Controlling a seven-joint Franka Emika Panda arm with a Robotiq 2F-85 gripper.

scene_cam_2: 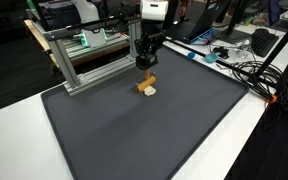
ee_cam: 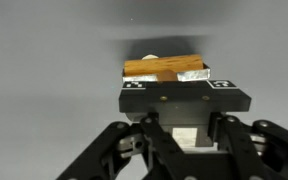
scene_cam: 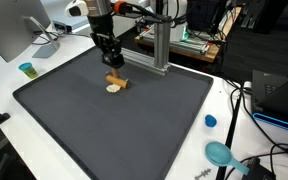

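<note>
Panda arm over a dark mat on a white desk. The hand hangs fingers-down holding a small wooden roller, so the wrist view looks straight down on the roller. The roller is held up beside a pale, possibly round piece. The fingers are partly closed; they hold the roller.

You have no readable words, brands or numbers in any view. Just below the wooden roller in the wrist view, 2 small black-and-white squares sit on the gripper, patterned only, not legible text.
</note>
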